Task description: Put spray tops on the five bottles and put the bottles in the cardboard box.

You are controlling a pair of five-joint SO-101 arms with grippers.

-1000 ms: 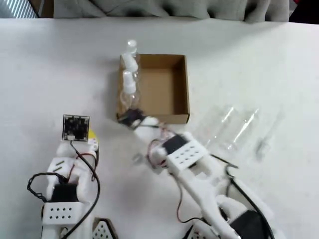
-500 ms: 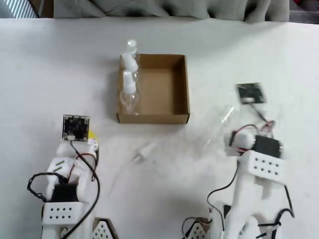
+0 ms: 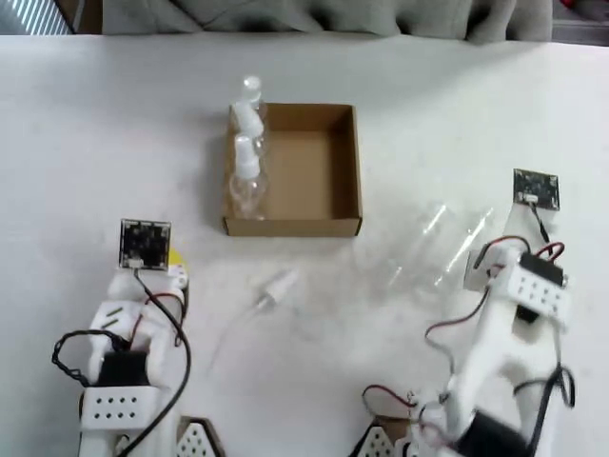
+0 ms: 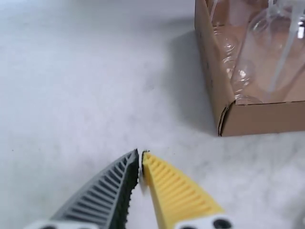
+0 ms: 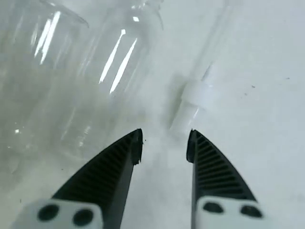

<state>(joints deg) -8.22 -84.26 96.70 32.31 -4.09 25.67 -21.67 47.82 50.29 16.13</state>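
- Your right gripper (image 5: 163, 143) hangs low over the white table (image 3: 95, 114), toward its right edge. Its black jaws stand moderately open with nothing between them.
- The white plastic spray top (image 5: 193, 102), with its thin dip tube, lies flat on the table just ahead of those jaws. Its long axis runs away from the gripper, head nearest and tube beyond.
- The head sits off the centre of the gap, in front of the finger farther from the two clear plastic bottles (image 5: 109, 62). These lie on their sides just beside it.
- Judgement: the right arm is much the nearer. Correct sideways before closing, or a fingertip may push the head away.
- Your left gripper (image 4: 140, 160) sits toward the front left corner, its grey and yellow jaws closed tip to tip and empty.
- The brown cardboard box (image 3: 357, 167) stands mid-table and holds three capped bottles (image 3: 245, 181) along the wall on the left arm's side.
- A second white spray top (image 3: 276, 286) lies loose between the box and the front edge.
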